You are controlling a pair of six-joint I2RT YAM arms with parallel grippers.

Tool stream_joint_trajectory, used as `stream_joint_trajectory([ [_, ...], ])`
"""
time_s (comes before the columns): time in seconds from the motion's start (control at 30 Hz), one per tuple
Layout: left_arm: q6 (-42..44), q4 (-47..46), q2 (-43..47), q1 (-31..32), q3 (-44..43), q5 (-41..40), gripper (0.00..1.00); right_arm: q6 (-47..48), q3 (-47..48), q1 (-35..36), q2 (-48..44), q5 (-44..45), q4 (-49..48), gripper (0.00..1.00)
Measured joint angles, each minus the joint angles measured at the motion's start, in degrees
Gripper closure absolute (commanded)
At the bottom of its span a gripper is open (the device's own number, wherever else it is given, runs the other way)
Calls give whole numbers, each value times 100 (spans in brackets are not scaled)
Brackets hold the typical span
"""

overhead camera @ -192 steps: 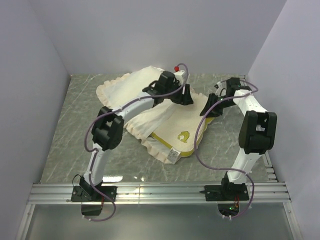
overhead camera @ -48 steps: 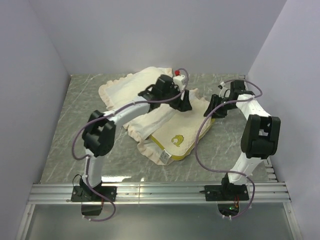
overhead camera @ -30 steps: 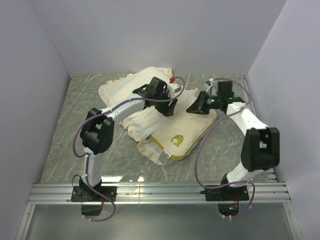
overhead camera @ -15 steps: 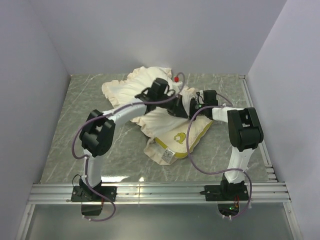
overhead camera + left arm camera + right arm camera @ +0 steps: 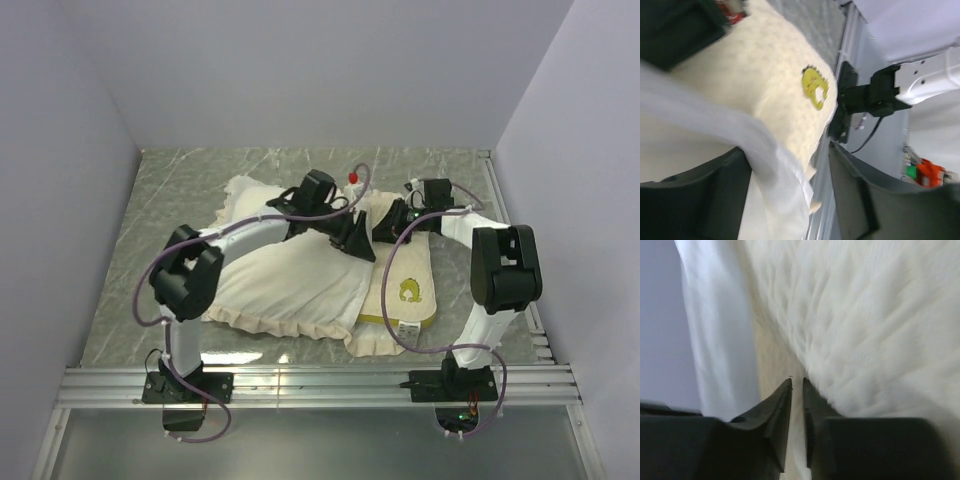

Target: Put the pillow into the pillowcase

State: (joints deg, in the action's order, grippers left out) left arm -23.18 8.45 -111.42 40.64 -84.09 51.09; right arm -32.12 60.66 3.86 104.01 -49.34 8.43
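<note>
The pillowcase (image 5: 285,280) lies spread at centre-left, white face up, its ruffled trim along the near edge. The cream-yellow pillow (image 5: 405,275) lies lengthwise to its right, yellow mark up, its far end under the case's edge. My left gripper (image 5: 358,243) is at that edge. In the left wrist view it (image 5: 785,155) is open, jaws wide, white pillowcase cloth (image 5: 775,165) draped over one finger, the pillow (image 5: 765,75) beyond. My right gripper (image 5: 383,228) sits just beyond it. Its jaws (image 5: 797,381) are nearly together with a cream strip of the pillow in the slim gap.
The grey marbled table (image 5: 160,200) is walled on three sides. An aluminium rail (image 5: 320,380) with both arm bases runs along the near edge. Purple cables loop beside each arm. The right arm's base (image 5: 860,97) shows in the left wrist view.
The pillowcase has been swung from the far side toward the near left and now lies flat. The pillow turned lengthwise at the right. The left jaws shut, then opened again.
</note>
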Motion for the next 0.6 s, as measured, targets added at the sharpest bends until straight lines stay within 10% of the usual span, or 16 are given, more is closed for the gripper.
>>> stream_joint_trajectory([
  [0.33, 1919, 1456, 2109, -1722, 1080, -1368, 37, 2922, 1578, -13, -627, 741, 3733, 63],
  [0.6, 2500, 1947, 741, -1499, 1296, -1934, 55, 4315, 1121, 50, -1043, 1923, 4994, 59],
])
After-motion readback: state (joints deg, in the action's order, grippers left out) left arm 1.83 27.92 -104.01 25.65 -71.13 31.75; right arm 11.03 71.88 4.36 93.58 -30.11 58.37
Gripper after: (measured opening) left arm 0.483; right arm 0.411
